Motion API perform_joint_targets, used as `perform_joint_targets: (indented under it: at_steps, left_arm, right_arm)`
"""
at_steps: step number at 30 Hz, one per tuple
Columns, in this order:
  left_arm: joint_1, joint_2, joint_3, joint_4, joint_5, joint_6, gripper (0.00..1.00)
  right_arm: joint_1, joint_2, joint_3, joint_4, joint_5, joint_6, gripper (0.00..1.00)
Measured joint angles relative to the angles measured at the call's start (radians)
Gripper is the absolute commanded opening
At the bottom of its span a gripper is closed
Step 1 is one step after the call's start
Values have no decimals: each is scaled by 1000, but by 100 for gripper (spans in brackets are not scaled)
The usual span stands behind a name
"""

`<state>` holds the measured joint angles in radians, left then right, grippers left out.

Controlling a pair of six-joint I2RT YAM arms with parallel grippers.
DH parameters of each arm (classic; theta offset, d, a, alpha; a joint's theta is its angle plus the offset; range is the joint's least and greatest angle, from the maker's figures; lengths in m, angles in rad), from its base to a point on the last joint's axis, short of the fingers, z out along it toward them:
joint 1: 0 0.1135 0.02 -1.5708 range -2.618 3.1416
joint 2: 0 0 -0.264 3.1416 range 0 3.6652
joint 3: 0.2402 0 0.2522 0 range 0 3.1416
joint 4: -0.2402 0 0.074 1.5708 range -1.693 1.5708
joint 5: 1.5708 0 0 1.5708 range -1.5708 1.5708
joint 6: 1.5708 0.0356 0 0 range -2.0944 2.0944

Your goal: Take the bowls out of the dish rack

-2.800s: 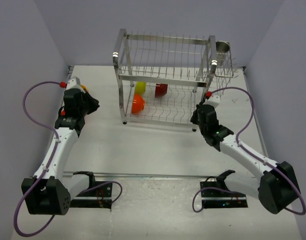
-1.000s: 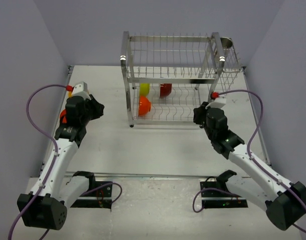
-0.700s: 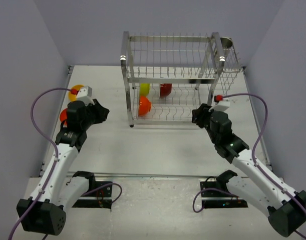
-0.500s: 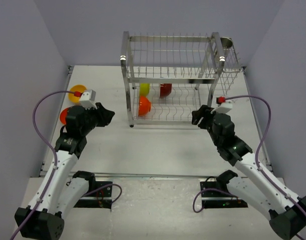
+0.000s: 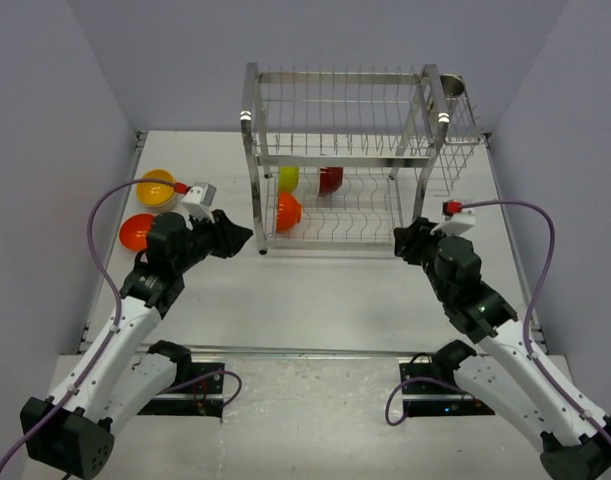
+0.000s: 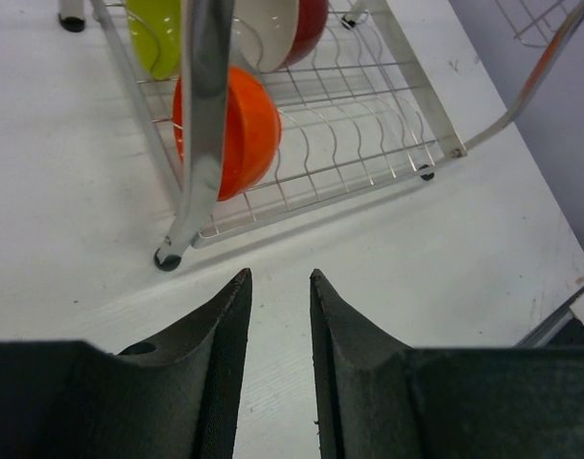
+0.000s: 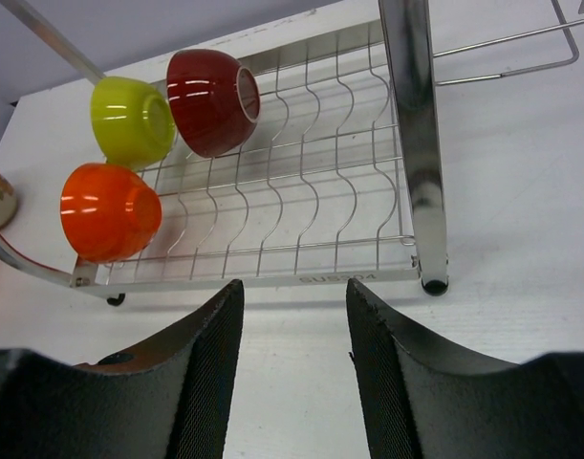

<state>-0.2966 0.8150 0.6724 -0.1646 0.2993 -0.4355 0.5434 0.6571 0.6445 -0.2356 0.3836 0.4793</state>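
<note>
Bowls crowd the dish rack's left end; both jaws gape empty before its front edge.

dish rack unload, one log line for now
dish rack lower tier: orange bowl, lime bowl, dark red bowl | table left: yellow bowl, orange-red bowl | left tool: open, empty | right tool: open, empty

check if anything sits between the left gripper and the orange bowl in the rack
Yes. The near corner post of the dish rack stands directly in front of the orange bowl, covering its left part from the left gripper. The bowl's right side shows past the post.
</note>
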Motion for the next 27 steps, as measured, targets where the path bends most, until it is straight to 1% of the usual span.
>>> perform_joint_targets:
  at_steps: [7,11,14,20,24,27]
  left_arm:
    - [-85,23,-9,79,31,-27,33]
    - [-116,23,-9,77,-17,-27,33]
    - [-119,23,-9,66,-61,-25,33]
    - [-119,15,-8,48,-114,-25,33]
    - [-119,-4,-7,26,-135,-25,33]
    - [-119,-24,-6,17,-144,-24,34]
  right_arm:
    - [0,-37,0,-24,1,-2,48]
    - [6,-3,8,-45,19,-1,47]
    - [53,86,34,-54,73,2,47]
    - [233,346,107,-33,220,18,47]
    - [264,516,153,33,231,17,47]
    - [264,621,169,127,224,1,44]
